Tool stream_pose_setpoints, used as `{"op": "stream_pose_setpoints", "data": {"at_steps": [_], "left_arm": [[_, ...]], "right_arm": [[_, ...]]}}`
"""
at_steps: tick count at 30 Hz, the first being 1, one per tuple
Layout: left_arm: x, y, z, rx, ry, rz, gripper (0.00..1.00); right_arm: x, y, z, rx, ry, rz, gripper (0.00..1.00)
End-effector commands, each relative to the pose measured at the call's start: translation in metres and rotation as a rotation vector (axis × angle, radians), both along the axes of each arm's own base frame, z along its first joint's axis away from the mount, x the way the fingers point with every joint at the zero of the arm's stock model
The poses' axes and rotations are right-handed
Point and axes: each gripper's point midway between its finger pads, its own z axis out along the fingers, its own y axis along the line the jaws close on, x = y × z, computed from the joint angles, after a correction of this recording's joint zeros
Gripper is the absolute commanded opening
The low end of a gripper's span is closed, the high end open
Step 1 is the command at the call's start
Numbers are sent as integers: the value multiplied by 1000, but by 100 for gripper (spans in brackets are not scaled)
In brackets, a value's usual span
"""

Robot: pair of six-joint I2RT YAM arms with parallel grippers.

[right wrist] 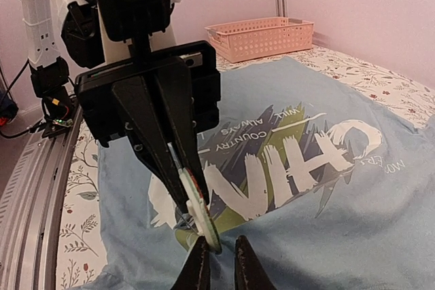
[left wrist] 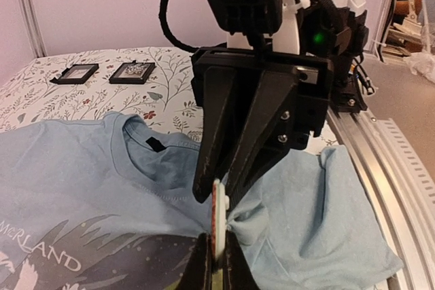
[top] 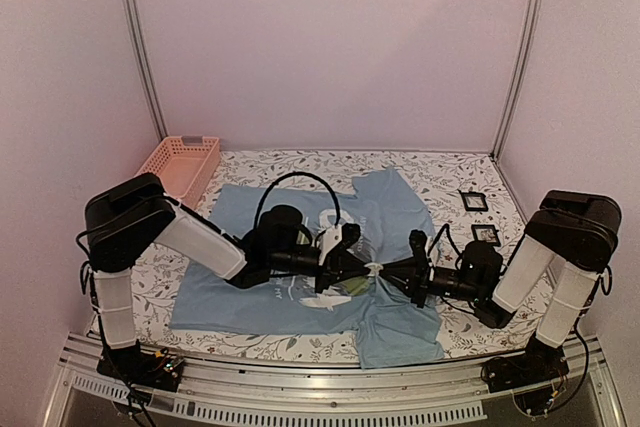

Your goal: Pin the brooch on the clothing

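Left wrist: left gripper (left wrist: pixel 217 248) clamps brooch (left wrist: pixel 218 212) edge-on against bunched T-shirt (left wrist: pixel 81 168); right gripper (left wrist: pixel 217 193) tips alongside, can't tell its grip.

A pink basket (top: pixel 180 165) and two black frames (top: pixel 472 199) lie on floral cloth (top: pixel 300 161)

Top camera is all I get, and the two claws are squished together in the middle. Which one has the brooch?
Observer: The left claw holds the brooch, turned edge-on.
Operator: What's the other claw doing?
Observer: The right claw has its fingers slightly apart right beside the brooch.
Operator: What does the brooch look like up close?
Observer: In the right wrist view it is a small pale disc with yellow-green and a bit of orange.
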Motion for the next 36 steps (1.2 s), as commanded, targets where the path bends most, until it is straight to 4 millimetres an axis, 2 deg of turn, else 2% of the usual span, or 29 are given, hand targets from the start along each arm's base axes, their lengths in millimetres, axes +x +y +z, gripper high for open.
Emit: {"op": "stream_pose_setpoints", "data": {"at_steps": [1,7,11,15,19,27,29,32,36], "left_arm": [[0,3,16,-33,-24,-8,0],[4,2,14,-29,-13,15,0],[10,-1,13,-17,51,47,0],[4,-2,13,-13,126,38,0],[5,1,12,-10,136,64,0],[2,-1,16,-22,134,55,0],[1,-1,15,-19,135,53,0],[1,-1,16,-22,131,50,0],[2,-1,19,-29,114,53,0]], "right_arm": [[13,-10,3,6,1,-85,13],[3,-8,4,-3,-24,-32,17],[-12,-4,3,-18,-66,59,30],[-17,0,10,27,-68,102,39],[-15,5,13,66,-43,110,38],[1,13,10,72,-40,76,35],[4,15,12,77,-44,74,32],[6,17,10,76,-43,75,22],[6,16,6,69,-39,71,20]]}}
